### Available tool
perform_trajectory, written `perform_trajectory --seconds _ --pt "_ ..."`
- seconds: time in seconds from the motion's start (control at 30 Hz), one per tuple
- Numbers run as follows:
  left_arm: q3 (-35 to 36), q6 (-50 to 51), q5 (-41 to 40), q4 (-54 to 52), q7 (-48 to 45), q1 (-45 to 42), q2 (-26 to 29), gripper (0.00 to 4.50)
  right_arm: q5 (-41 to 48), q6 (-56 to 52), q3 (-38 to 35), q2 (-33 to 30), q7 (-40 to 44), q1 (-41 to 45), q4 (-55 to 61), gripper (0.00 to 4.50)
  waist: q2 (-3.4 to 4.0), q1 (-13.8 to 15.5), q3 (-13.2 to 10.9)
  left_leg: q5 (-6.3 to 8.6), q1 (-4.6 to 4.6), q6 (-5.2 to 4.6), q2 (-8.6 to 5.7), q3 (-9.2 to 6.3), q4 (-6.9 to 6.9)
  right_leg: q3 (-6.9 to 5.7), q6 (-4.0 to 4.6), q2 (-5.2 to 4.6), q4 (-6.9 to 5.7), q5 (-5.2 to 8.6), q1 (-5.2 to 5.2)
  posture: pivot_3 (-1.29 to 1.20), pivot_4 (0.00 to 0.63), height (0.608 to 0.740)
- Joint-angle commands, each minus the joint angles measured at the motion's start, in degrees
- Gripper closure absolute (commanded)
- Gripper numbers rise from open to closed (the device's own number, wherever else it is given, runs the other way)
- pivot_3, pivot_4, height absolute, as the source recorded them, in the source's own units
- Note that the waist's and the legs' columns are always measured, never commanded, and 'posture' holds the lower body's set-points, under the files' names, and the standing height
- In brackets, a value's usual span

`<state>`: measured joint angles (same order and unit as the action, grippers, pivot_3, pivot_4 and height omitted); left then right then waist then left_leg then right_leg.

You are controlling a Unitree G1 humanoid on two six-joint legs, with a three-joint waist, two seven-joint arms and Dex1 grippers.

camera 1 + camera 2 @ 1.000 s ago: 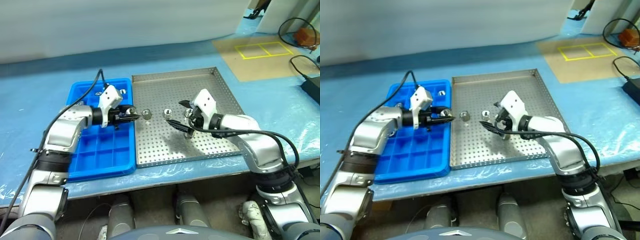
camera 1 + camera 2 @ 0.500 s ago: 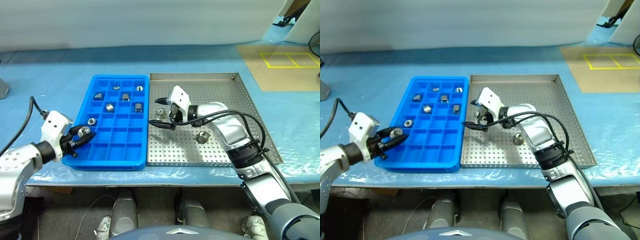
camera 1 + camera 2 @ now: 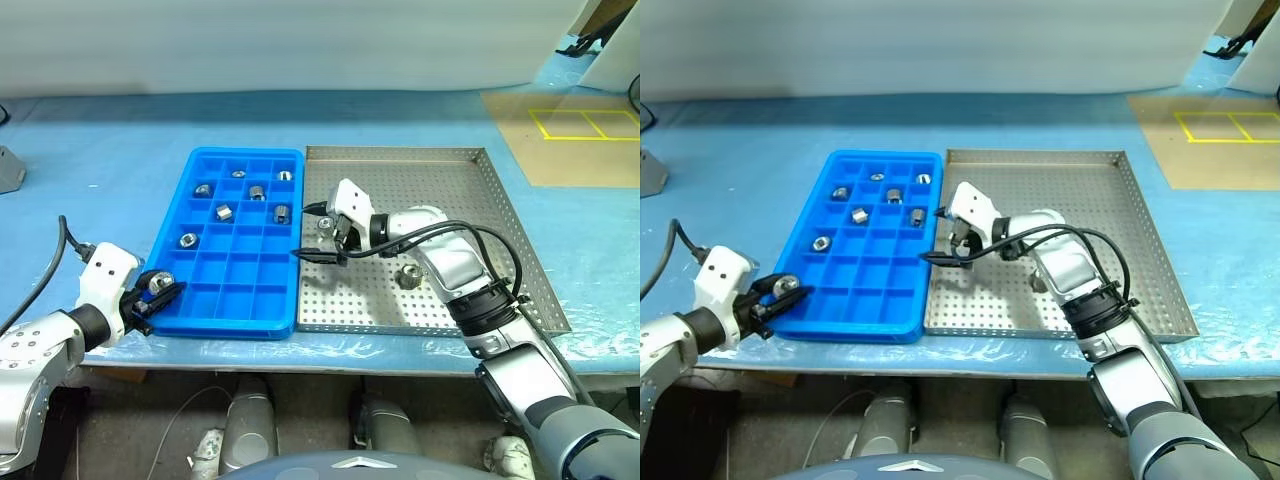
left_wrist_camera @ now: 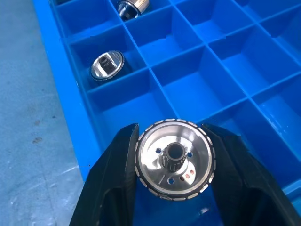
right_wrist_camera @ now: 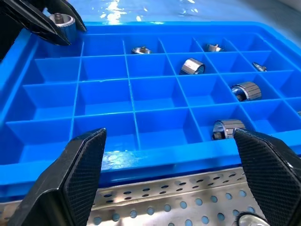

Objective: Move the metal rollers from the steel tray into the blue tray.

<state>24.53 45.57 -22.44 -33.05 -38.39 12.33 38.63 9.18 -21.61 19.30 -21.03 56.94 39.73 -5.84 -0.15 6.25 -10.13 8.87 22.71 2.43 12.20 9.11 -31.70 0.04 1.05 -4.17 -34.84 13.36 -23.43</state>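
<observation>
1. Left eye view: bright blue plastic compartment tray (image 3: 236,300) and square perforated steel tray (image 3: 500,260) lie side by side, touching, on the blue-covered desk (image 3: 100,150).
2. Small shiny metal rollers: six in the blue tray's far compartments, e.g. (image 3: 188,240); two visible on the steel tray, (image 3: 408,275) one of them beside the right arm.
3. Left end effector (image 4: 173,160) pinches one roller (image 4: 175,157) over the blue tray's near-left corner.
4. Right end effector (image 5: 169,155), fingers spread wide, empty, above the seam between both trays.
5. Near compartment rows empty; the steel tray's far half is open.
</observation>
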Motion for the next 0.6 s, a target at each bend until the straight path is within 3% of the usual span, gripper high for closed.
perform_trajectory --seconds 0.03,0.33,0.53,0.6 --pt "0.2 -0.8 -0.3 -1.7 0.8 0.6 0.4 2.77 1.5 -0.9 -0.3 -0.2 2.0 0.2 3.2 0.00 0.00 0.0 0.0 0.00 0.01 0.00 0.00 -0.03 0.00 -0.02 0.01 0.00 0.00 0.00 0.00 0.20 0.150 0.740" --pt "-0.4 -1.0 -0.2 -0.1 1.3 0.8 1.0 2.77 0.0 -0.3 -0.6 0.3 1.7 0.6 2.2 0.00 0.00 0.0 0.0 -0.03 0.01 0.01 -0.01 -0.18 -0.01 -0.11 0.01 0.00 -0.12 0.00 0.02 0.20 0.150 0.740" --pt "-1.1 -1.3 0.1 1.3 2.0 -0.1 1.2 0.83 -0.1 -0.2 -0.7 0.3 1.2 0.5 2.2 0.00 -0.01 -0.1 0.0 -0.05 0.00 0.04 -0.01 -0.19 -0.01 -0.11 0.02 0.00 -0.15 0.00 0.02 0.19 0.150 0.740" --pt "-1.0 -1.1 -0.8 1.4 1.6 -1.1 1.5 0.83 0.0 -0.2 -0.9 0.2 1.2 0.5 2.2 0.00 -0.01 -0.2 0.0 -0.14 -0.02 0.18 -0.01 -0.22 -0.01 -0.11 0.03 0.01 -0.22 0.01 0.01 0.19 0.150 0.740"
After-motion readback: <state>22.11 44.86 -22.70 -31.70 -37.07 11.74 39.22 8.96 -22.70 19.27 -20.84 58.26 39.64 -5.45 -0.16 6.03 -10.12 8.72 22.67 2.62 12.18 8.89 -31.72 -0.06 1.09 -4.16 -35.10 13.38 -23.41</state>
